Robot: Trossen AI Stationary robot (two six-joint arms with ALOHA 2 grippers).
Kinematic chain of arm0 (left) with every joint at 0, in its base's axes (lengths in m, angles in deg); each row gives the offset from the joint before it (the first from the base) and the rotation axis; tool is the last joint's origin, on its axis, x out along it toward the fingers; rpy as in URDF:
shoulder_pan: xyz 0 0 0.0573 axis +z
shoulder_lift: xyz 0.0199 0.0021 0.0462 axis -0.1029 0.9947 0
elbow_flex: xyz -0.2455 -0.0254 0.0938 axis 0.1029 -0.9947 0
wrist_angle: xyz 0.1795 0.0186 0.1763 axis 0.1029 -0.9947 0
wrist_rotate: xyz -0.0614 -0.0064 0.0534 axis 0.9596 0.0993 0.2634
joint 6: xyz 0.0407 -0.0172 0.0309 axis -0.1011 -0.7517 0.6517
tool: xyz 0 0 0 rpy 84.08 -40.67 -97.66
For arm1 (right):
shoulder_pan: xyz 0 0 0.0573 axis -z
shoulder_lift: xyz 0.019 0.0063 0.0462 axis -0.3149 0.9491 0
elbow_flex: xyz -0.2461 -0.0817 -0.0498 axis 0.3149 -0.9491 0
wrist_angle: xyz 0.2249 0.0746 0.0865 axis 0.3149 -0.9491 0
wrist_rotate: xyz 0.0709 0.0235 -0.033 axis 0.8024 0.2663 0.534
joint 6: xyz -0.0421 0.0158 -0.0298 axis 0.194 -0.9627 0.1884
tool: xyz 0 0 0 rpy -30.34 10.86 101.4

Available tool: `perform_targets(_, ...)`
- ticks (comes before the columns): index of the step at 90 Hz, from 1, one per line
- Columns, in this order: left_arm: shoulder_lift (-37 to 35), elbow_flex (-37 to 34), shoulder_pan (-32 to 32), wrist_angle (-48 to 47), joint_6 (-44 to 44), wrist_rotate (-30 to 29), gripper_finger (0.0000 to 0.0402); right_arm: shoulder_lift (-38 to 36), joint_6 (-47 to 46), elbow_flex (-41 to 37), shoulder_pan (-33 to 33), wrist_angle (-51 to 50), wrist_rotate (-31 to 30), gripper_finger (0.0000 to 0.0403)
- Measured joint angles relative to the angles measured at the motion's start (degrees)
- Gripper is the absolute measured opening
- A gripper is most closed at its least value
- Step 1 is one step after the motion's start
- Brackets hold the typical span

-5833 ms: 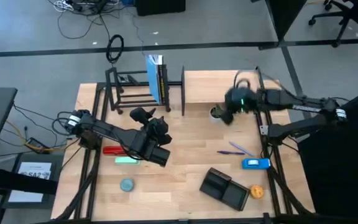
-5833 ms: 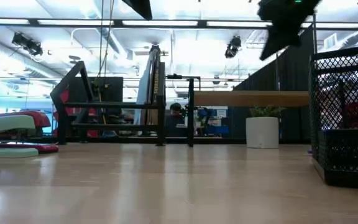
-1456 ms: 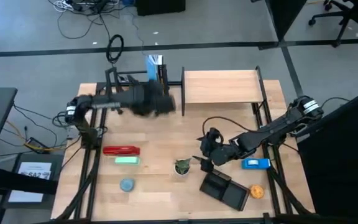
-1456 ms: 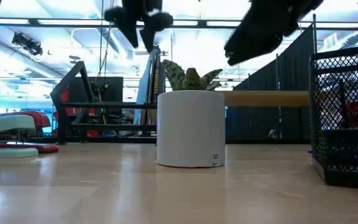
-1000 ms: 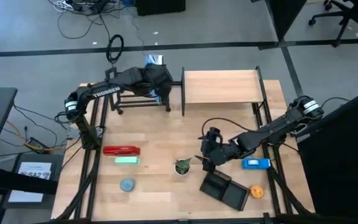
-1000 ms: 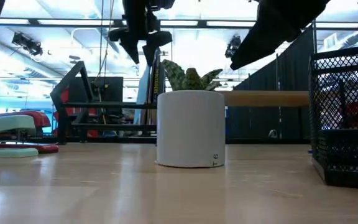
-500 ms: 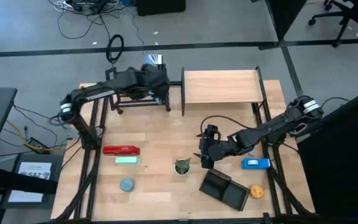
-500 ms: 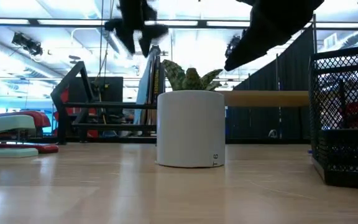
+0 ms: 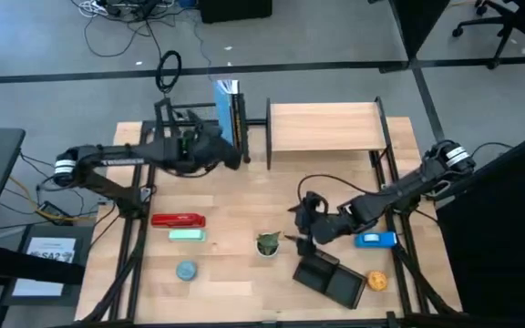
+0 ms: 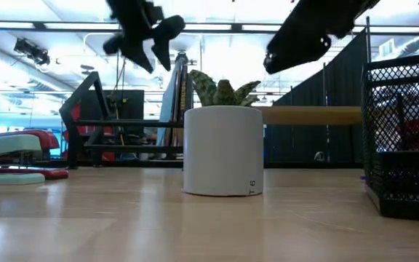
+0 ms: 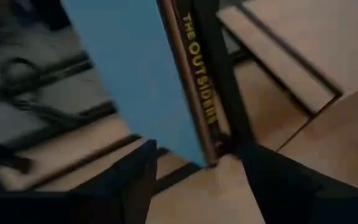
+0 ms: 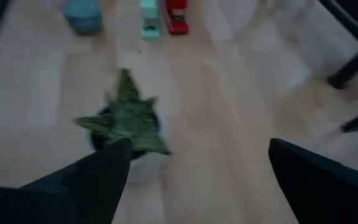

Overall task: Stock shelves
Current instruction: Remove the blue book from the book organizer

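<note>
The black metal-tube rack (image 9: 194, 137) and wood-board shelf (image 9: 323, 128) run lengthwise along the table's (image 9: 235, 196) far edge. Left gripper (image 9: 229, 157) spread, empty, beside an upright blue book (image 9: 226, 114); right gripper (image 9: 301, 226) spread, empty, near the potted plant (image 9: 267, 244).

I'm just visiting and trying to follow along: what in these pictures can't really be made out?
- Book: left wrist view is motion-blurred; only the spine's title is readable.
- Black mesh organizer: low view's right edge cuts it off, and the mesh veils its contents.
- Wood-board shelf: from above, its top board hides anything underneath.
- Left gripper: a blurred silhouette in the low view.
</note>
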Motion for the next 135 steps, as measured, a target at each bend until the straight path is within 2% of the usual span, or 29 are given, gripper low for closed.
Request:
perform_targets(8, -1.1, -7.0, -1.7, 9.4, -0.4, -1.3, 0.0213, 0.0, -0.7, 0.0, -1.8, 2.3, -0.3, 0.0347)
perform_targets(19, -1.0, -14.7, -3.9, 20.4, 1.8, -5.9, 0.0213, 0.0, -0.8, 0.0, -4.2, 5.2, -2.3, 0.0347)
perform_targets(40, -0.8, -28.1, -4.6, 47.7, 15.7, -7.0, 0.0213, 0.0, -2.5, 0.0, -7.0, 7.4, -6.3, 0.0347)
perform_targets(62, 1.9, -36.0, -4.5, 67.4, 27.9, -7.6, 0.0213, 0.0, -2.8, 0.0, -7.6, 7.9, -6.5, 0.0347)
perform_targets(78, 8.7, -35.6, -4.2, 74.1, 32.3, -8.5, 0.0213, 0.0, -2.4, 0.0, -7.5, 8.4, -6.6, 0.0347)
perform_targets(91, 12.5, -33.8, -3.7, 74.8, 32.3, -15.9, 0.0213, 0.0, -2.4, 0.0, -7.5, 8.5, -6.6, 0.0347)
perform_targets(118, 13.1, -33.2, -2.5, 74.9, 30.2, -23.5, 0.0213, 0.0, -2.5, 0.0, -7.5, 8.7, -6.6, 0.0347)
perform_targets(135, 13.1, -33.2, -2.6, 74.7, 30.7, -24.1, 0.0213, 0.0, -2.6, 0.0, -7.6, 8.8, -6.6, 0.0347)
